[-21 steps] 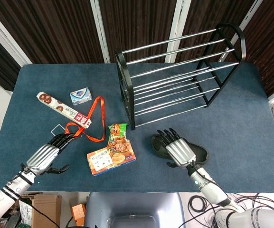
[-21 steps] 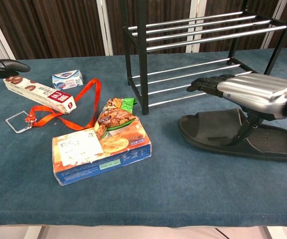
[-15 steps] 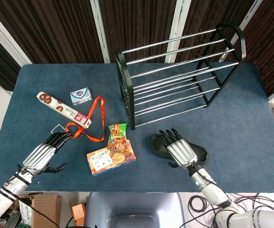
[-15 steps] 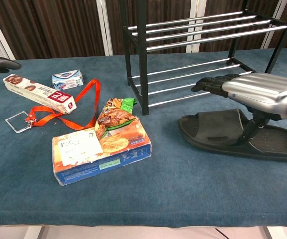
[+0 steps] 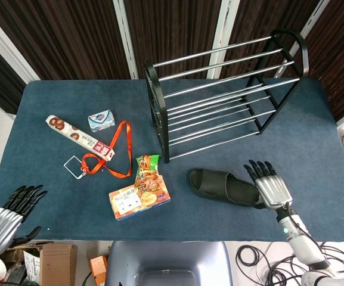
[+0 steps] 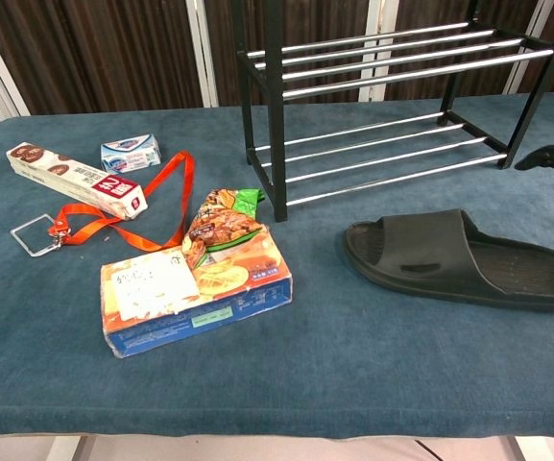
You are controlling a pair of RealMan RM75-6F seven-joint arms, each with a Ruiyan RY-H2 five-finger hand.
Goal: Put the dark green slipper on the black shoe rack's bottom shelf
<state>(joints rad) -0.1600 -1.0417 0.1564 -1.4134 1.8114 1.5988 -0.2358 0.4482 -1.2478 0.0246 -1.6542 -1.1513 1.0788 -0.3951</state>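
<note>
The dark green slipper (image 5: 224, 187) (image 6: 459, 260) lies flat on the blue table, toe toward the left, in front of the black shoe rack (image 5: 225, 95) (image 6: 392, 101). My right hand (image 5: 267, 184) (image 6: 551, 158) is beside the slipper's heel, off it, with its fingers spread and nothing in it. At the table's near left corner my left hand (image 5: 8, 213) hovers, fingers apart and empty; the chest view does not show it. Nothing sits on the rack's bottom shelf (image 6: 382, 168).
A snack box (image 5: 139, 199) (image 6: 195, 291) and a green snack bag (image 5: 147, 168) (image 6: 224, 219) lie left of the slipper. An orange lanyard (image 5: 109, 158) (image 6: 128, 213), a cookie roll (image 5: 79, 137) (image 6: 75, 179) and a small blue-white pack (image 5: 102, 121) (image 6: 131, 152) are at the left.
My right hand has lifted off the slipper and pulled back to the right past its heel. My left hand has drawn back from the lanyard to the near left corner. The slipper stayed put.
</note>
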